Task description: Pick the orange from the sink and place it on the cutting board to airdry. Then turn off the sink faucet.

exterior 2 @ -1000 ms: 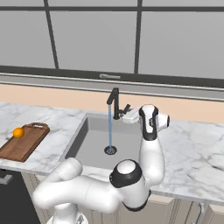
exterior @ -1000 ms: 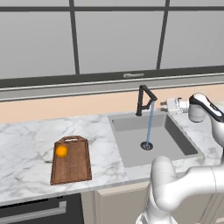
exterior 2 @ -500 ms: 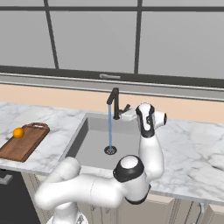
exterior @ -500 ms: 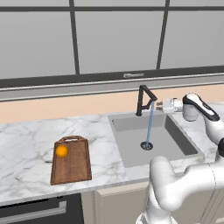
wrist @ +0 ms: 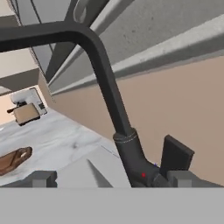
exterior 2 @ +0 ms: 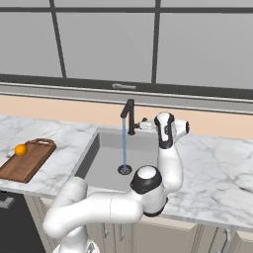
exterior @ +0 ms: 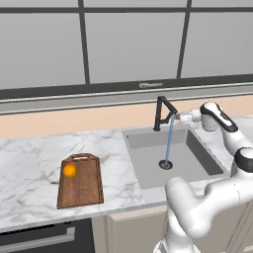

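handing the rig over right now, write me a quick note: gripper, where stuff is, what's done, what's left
Gripper: at the base of the sink faucet on its right side, by the small side lever; holding nothing. It is open.
Orange: sitting on the cutting board, toward the handle end, on the counter left of the sink.
Faucet: running, a blue stream of water falls to the drain.
Done: orange is out of the sink and on the board.
Left: push the lever to shut the water off.
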